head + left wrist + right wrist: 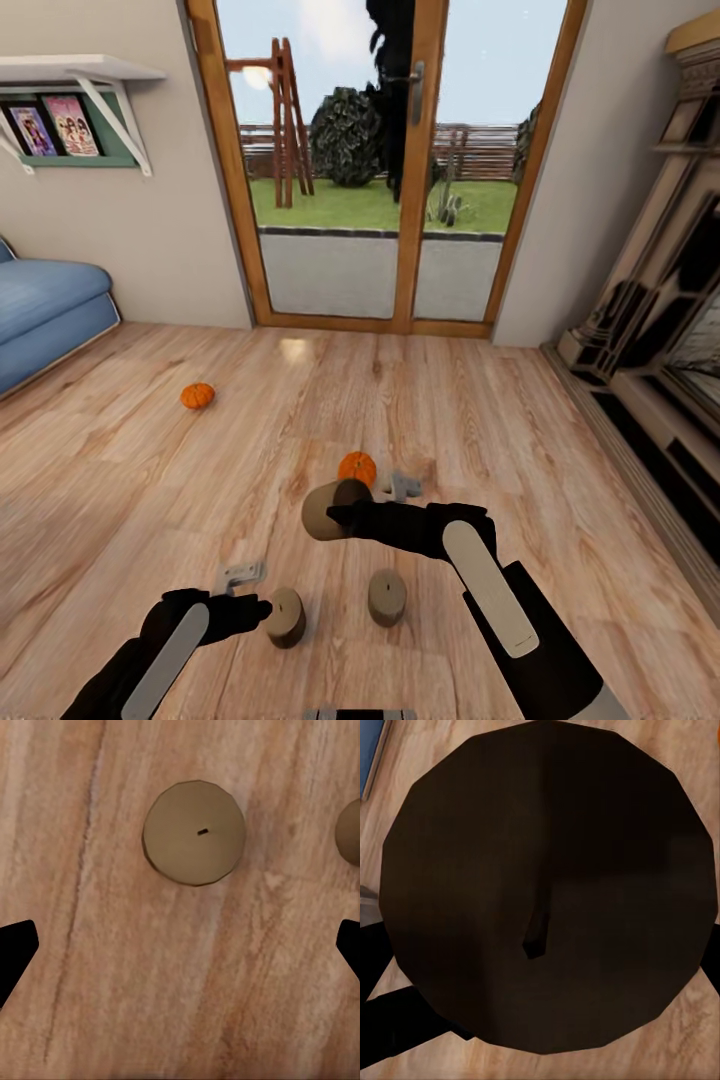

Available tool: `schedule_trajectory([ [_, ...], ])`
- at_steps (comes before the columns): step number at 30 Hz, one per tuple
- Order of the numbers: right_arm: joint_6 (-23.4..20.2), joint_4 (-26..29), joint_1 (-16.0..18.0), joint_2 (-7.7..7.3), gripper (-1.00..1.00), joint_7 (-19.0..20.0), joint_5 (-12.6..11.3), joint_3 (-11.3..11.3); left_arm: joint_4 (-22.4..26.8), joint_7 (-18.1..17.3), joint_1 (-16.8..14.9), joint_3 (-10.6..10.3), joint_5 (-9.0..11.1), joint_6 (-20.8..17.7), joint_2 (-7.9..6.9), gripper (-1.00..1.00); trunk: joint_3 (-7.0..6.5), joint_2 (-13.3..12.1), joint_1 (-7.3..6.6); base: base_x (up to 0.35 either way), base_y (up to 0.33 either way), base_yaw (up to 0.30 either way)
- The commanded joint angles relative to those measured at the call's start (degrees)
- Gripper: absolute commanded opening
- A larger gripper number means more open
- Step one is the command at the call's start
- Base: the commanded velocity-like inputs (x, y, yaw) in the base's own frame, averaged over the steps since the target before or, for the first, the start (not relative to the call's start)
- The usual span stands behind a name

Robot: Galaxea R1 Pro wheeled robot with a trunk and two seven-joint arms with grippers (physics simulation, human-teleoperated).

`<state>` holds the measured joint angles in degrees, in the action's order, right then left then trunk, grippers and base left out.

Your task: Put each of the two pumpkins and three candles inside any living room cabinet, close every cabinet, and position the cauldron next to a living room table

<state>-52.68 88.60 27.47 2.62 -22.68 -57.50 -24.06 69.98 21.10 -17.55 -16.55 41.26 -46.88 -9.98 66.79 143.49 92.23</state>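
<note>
**Status: one candle in my right grip, nothing stowed yet as far as I can see**

Right gripper is clamped on a candle, lifted off the floor and tipped on its side. In my right wrist view its flat top sits right against the camera, wick dead centre, my fingers dark at the edges.

Left gripper hangs low, jaws apart. In the left wrist view both fingertips sit wide at the frame edges with bare wood floor between them. Second candle stands upright just beside the left gripper in the head view, and reads as a clean circle in the wrist view. Not gripped.

Third candle stands upright at about 3 o'clock from the second one, near it, untouched.

Pumpkins: one on the floor at 12 o'clock just past the held candle, the other well apart at 10 o'clock, toward the blue sofa.

Glass door straight ahead, dark furniture unit along the wall at 2 o'clock.

My read: early. Left to do: all five items into the cabinet, cabinets shut, cauldron next to the table.
</note>
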Motion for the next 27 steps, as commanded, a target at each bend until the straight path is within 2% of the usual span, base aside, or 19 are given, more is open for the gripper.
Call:
schedule_trajectory([
  [1, -0.05, 0.05, 0.04, 0.01, -1.0, -0.54, -0.68, 0.02, 0.07, 0.57, -0.05, -0.15, 0.59, -0.05, -0.05, 1.0, 0.28, 0.04, 0.01, 0.0, 0.0, 0.0],
  [19, -0.05, -0.04, 0.06, 0.01, -1.0, -0.52, -0.69, 0.07, -1.94, 0.52, -0.11, -0.3, 0.39, -0.05, 0.99, 1.0, 4.27, 0.28, 0.47, 0.0, 0.0, 0.0],
  [27, -0.05, -0.09, 0.05, 0.01, -1.0, -0.52, -0.69, 0.07, -1.95, 0.52, -0.12, -0.27, 0.5, -0.05, 1.01, 1.0, 4.27, 0.28, 0.47, 0.0, 0.0, 0.0],
])
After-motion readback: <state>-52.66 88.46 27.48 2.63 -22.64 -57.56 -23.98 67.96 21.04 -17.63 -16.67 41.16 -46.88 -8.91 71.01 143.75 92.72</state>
